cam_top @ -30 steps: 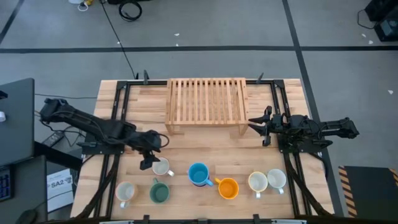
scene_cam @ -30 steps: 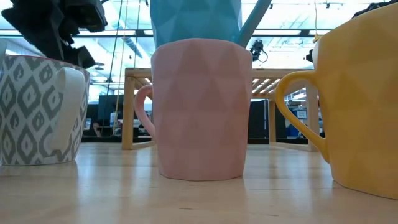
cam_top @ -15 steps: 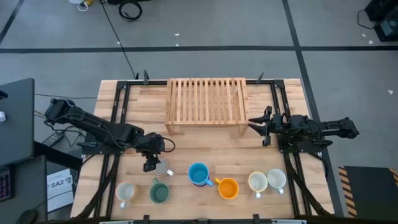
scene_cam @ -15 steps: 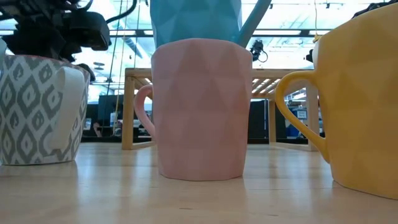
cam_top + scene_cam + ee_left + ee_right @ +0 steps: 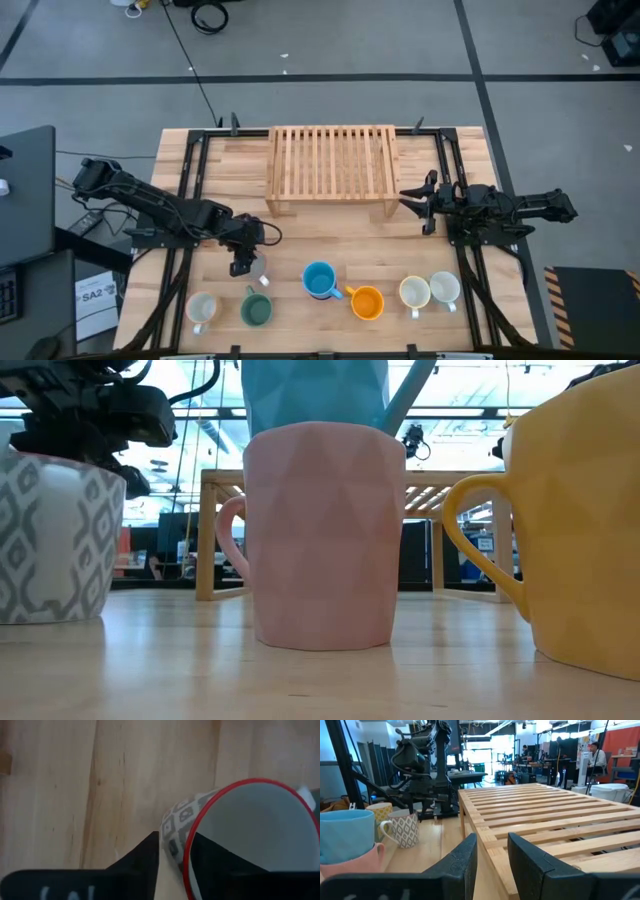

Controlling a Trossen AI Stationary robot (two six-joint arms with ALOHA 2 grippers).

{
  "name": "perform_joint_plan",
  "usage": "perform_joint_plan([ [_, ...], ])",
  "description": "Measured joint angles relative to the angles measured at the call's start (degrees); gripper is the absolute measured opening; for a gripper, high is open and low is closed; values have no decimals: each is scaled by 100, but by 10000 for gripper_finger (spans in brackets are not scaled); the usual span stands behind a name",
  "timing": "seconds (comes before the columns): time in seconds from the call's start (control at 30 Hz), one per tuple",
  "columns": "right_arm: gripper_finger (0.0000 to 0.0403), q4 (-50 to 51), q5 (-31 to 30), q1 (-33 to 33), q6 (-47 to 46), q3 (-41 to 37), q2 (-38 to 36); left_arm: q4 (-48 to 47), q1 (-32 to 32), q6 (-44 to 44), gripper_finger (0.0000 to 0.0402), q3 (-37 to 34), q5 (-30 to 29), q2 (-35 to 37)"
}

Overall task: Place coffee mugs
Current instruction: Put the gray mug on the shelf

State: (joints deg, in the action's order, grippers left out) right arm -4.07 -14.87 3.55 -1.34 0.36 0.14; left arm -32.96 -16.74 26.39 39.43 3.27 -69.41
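The patterned white mug (image 5: 250,830) with a red rim stands on the table at the near left. My left gripper (image 5: 174,836) comes down on it (image 5: 258,268) and is closing on its wall. Its handle is in view. A blue mug (image 5: 320,280) sits stacked in a pink mug (image 5: 320,540). Cream (image 5: 202,308), dark green (image 5: 256,308) and orange (image 5: 367,302) mugs and two pale ones (image 5: 430,290) stand along the near edge. My right gripper (image 5: 492,855) stands open and level beside the wooden rack (image 5: 332,165), with nothing between its fingers. My left gripper is closing on the patterned mug's wall just below the red rim (image 5: 186,845). One finger (image 5: 210,862) is inside the mug and the other (image 5: 145,855) is outside. The fingers slant down from above and from the table's left. The mug stands upright with its base (image 5: 45,618) on the table.
The slatted wooden rack (image 5: 545,815) stands on legs at the far middle of the table. Dark frame rails (image 5: 190,190) run along both sides. Bare wood lies between the rack and the row of mugs.
My left gripper has come down over the patterned mug's rim and is closing on its wall. The mug has turned about on the table. Its handle, which faced the low camera, now points more straight at it.
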Motion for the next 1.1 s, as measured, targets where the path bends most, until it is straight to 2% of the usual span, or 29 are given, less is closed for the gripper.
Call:
perform_joint_plan([
  [0.37,114,-20,1,2,2,2,2,-4,1,-1,32,-10,-11,-2],
  [0.87,114,-20,-1,1,1,2,2,-27,1,150,34,16,29,0],
  [1.1,114,-20,0,1,2,1,2,-828,1,146,34,752,98,4],
])
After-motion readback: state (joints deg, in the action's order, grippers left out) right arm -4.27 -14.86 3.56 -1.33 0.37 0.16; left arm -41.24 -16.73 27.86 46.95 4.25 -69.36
